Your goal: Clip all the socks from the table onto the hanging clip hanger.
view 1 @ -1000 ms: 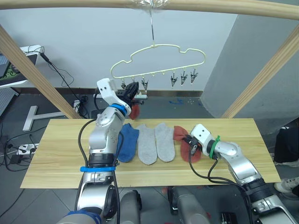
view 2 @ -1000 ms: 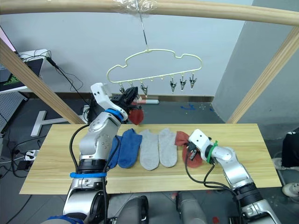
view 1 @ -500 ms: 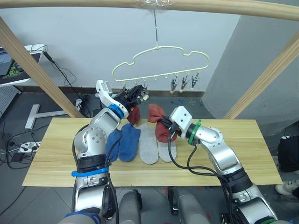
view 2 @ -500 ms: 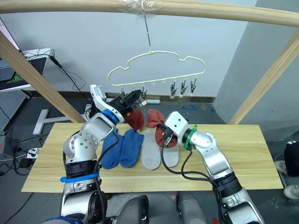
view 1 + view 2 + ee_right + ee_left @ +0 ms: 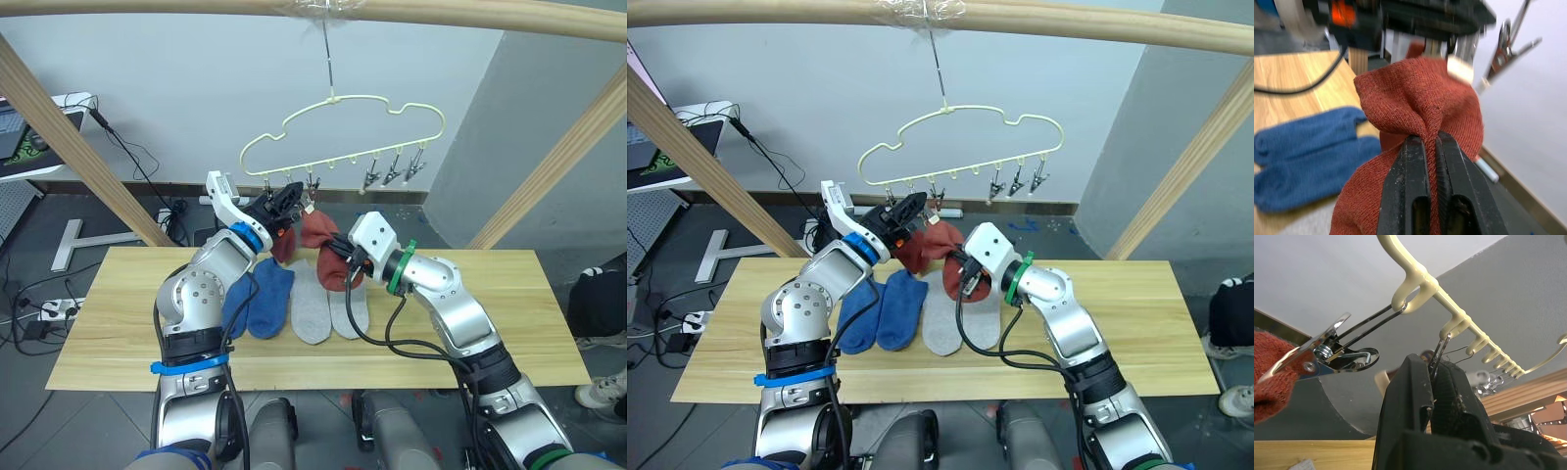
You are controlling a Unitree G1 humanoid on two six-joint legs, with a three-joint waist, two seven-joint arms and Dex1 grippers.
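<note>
In the left eye view, the pale yellow clip hanger point(image 5: 343, 132) hangs from a round wooden pole point(image 5: 294, 10) above the light wooden table point(image 5: 118, 323). The left gripper point(image 5: 286, 199) is raised to the hanger's left end, closed on one of the small metal clips. Just below it hangs a rust red sock point(image 5: 284, 240) that seems already clipped. The right gripper point(image 5: 345, 260) holds a second rust red sock point(image 5: 323, 257) aloft, close beside the first. Two blue socks point(image 5: 260, 299) and two light grey socks point(image 5: 328, 304) lie side by side on the table.

The right eye view gives the same layout, with the held sock point(image 5: 942, 240) touching or nearly touching the hung one.

In the left wrist view, the black fingers point(image 5: 1410, 396) are closed on the handles of a metal clip point(image 5: 1439, 352) hanging from the hanger bar point(image 5: 1449, 303). A neighbouring clip point(image 5: 1327, 355) bites a piece of rust red fabric point(image 5: 1273, 367).

In the right wrist view, the fingers point(image 5: 1413, 186) pinch a fold of the red sock point(image 5: 1420, 107) tightly; the blue socks point(image 5: 1308, 147) lie on the table below.

The step in hand looks like clipping the second red sock. Next, the right arm must feed the sock's edge into the clip the left gripper is squeezing, then the left lets go so the clip bites.
</note>
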